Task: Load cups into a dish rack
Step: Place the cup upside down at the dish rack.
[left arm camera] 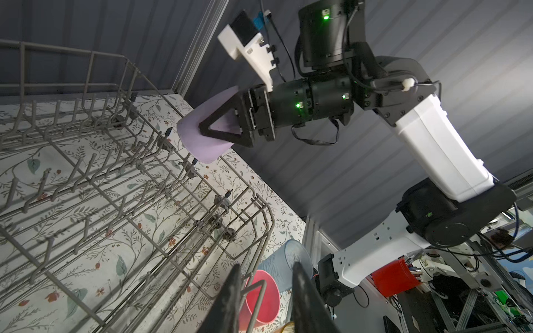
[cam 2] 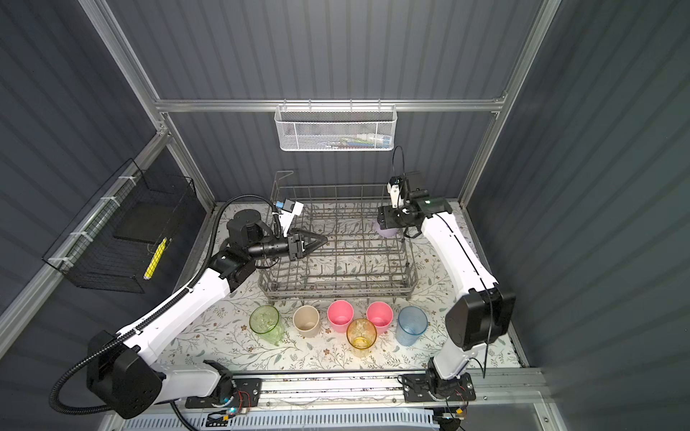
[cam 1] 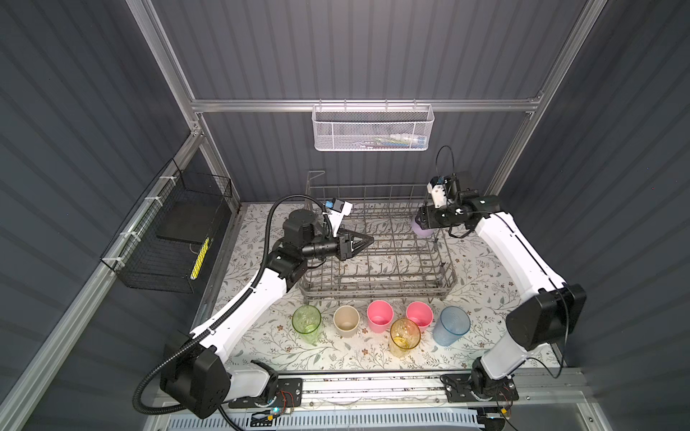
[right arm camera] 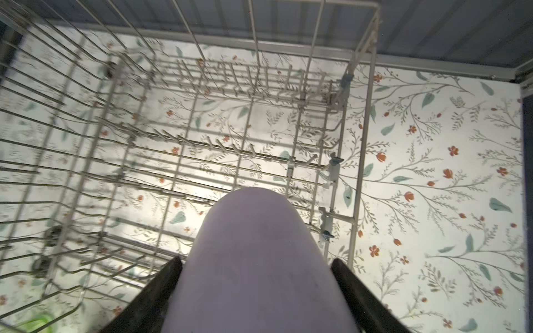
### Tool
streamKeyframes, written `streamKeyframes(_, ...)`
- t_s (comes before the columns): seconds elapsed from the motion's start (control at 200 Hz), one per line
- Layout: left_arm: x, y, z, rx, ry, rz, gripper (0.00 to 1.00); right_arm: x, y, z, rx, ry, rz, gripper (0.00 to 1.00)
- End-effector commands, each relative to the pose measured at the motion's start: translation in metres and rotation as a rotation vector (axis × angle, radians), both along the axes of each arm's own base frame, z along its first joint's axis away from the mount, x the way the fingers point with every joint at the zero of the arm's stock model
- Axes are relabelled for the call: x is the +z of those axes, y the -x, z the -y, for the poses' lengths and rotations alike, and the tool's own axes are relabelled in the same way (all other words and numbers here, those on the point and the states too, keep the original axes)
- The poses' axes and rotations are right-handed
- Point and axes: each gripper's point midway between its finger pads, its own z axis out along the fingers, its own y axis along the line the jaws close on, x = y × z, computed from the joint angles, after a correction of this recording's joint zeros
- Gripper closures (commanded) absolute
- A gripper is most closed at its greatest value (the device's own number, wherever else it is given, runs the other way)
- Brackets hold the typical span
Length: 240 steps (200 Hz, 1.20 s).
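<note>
Sitting on the floral counter (cam 1: 485,283), the grey wire dish rack (cam 1: 373,289) is the reference. Left arm (cam 1: 239,317) reaches in over the rack's left end, right arm (cam 1: 522,261) over its far right corner. Six cups stand upright, mouths up, on the counter along the rack's near wall, apart from it. Tall ones: green cup (cam 1: 307,321) by the left end, blue cup (cam 1: 451,324) by the right end, amber cup (cam 1: 405,332) further out from the rack than the rest. Shorter ones sit between: beige cup (cam 1: 346,319), then first pink cup (cam 1: 380,315) and second pink cup (cam 1: 419,313). The amber one sits in front of the gap between the pinks, contact unclear. Lavender cup (left arm camera: 207,150) is off the counter, tilted, over the rack's right wall near the far corner and well above the tines, clear of them. Right claw (right arm camera: 256,261) is clamped on it, one finger on each side of the body. Left claw (left arm camera: 266,265) hangs over the rack's left half, fingers a narrow gap apart, gripping nothing.
</note>
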Motion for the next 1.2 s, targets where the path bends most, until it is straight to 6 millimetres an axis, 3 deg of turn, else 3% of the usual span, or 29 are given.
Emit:
streamKeyframes(0.0, 0.012, 0.006, -0.009, -0.006, 0.018, 0.052, 0.70, 0.000, 0.001, 0.010, 0.001, 0.125, -0.019, 0.50)
streamKeyframes(0.625, -0.001, 0.008, -0.007, -0.039, 0.041, 0.018, 0.71, -0.070, -0.022, -0.004, 0.007, 0.165, -0.122, 0.50)
streamKeyframes(0.996, -0.004, 0.008, -0.007, -0.038, 0.040, 0.013, 0.72, -0.110, -0.017, -0.006, -0.005, 0.158, -0.176, 0.48)
streamKeyframes(1.196, -0.005, 0.007, -0.006, -0.042, 0.042, 0.008, 0.72, -0.120, -0.017, -0.008, -0.011, 0.154, -0.183, 0.44)
